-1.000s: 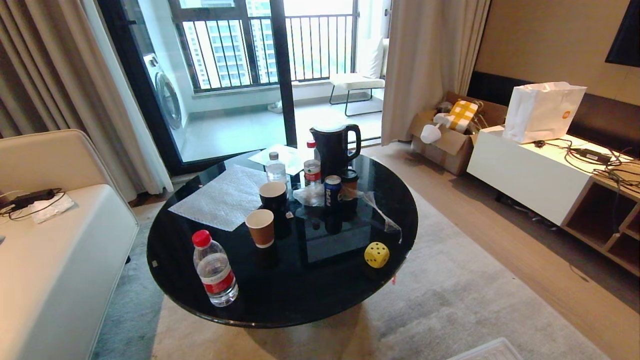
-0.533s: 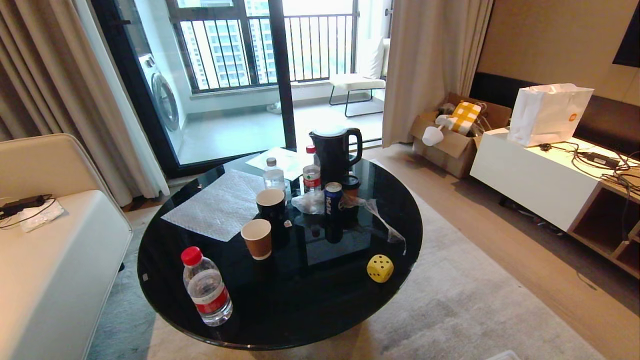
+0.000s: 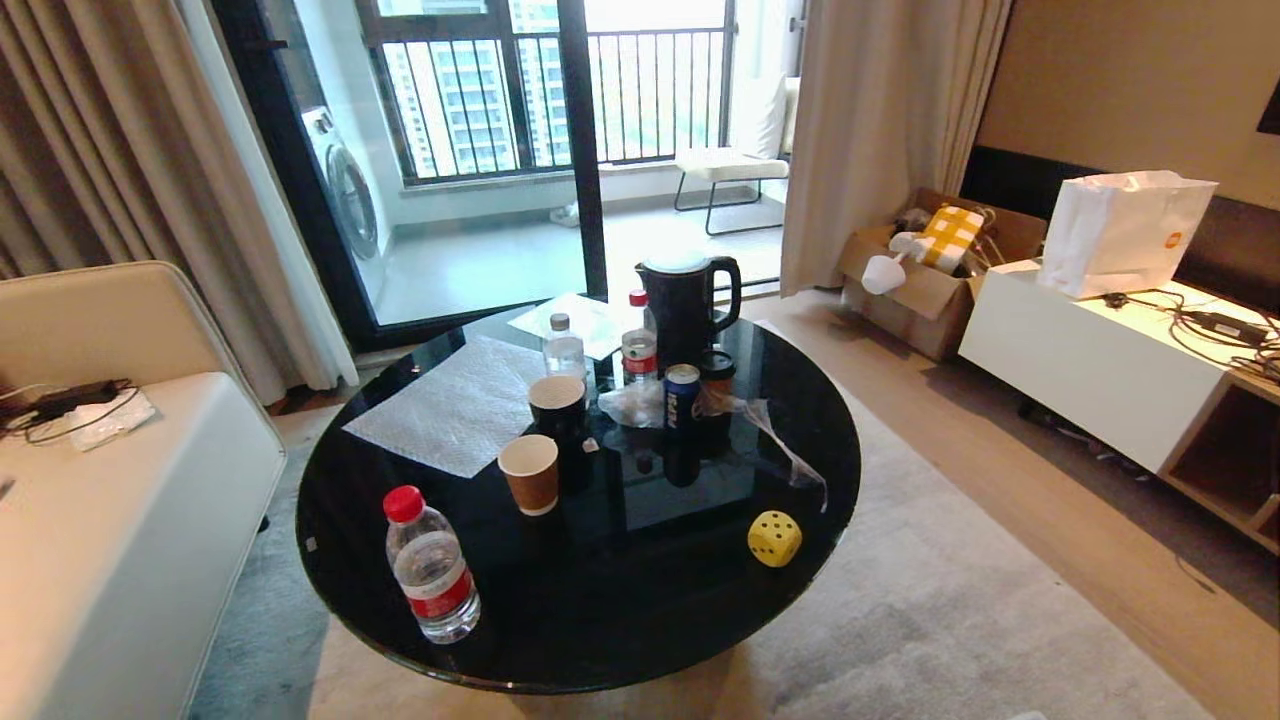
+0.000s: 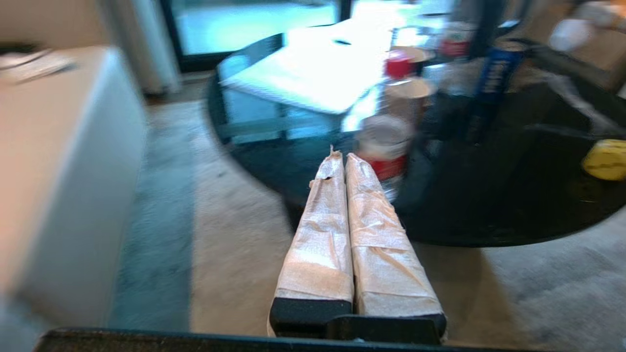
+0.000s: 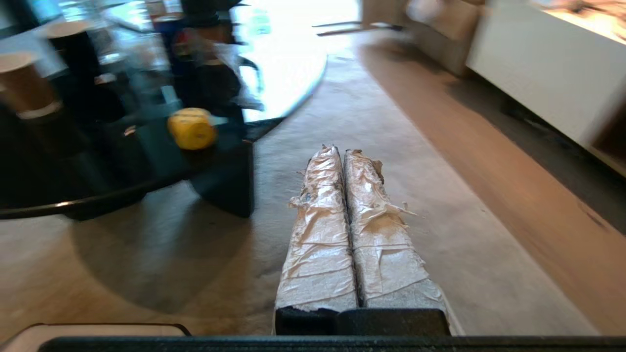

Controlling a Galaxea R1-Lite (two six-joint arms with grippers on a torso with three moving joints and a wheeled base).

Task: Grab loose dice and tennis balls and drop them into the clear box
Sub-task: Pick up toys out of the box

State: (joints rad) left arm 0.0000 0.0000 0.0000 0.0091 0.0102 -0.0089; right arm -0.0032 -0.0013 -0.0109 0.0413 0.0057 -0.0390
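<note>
Nearest to the robot, both arms hang low over the grey rug [image 3: 930, 620], short of the round black glass counter [image 3: 640, 620]. The left gripper [image 4: 341, 157] has its taped fingers pressed flat together with nothing between them, aimed at the counter's near edge. The right gripper [image 5: 343, 151] is likewise fully closed and empty, pointing out over the rug to the counter's right side.

On the counter's near left stands a water bottle [image 3: 431, 565] with a red cap. Toward the near right edge sits the yellow die [image 3: 775, 538] with dark pips, alone, well apart from the other things.

Further in, a brown paper cup [image 3: 529, 474] stands near a black cup [image 3: 557, 405]. Behind these cluster a blue can [image 3: 681, 395], some crumpled clear plastic [image 3: 770, 430], two small bottles and a black kettle [image 3: 685, 305]. A white sheet of paper towel [image 3: 455, 405] lies on the counter's far left.

A white sofa [image 3: 110, 520] stands to the left. To the right is a low white cabinet [image 3: 1085, 370] bearing a white paper bag [image 3: 1125, 232], with an open cardboard box [image 3: 915, 280] beyond it. At the far end, curtains frame a balcony door.
</note>
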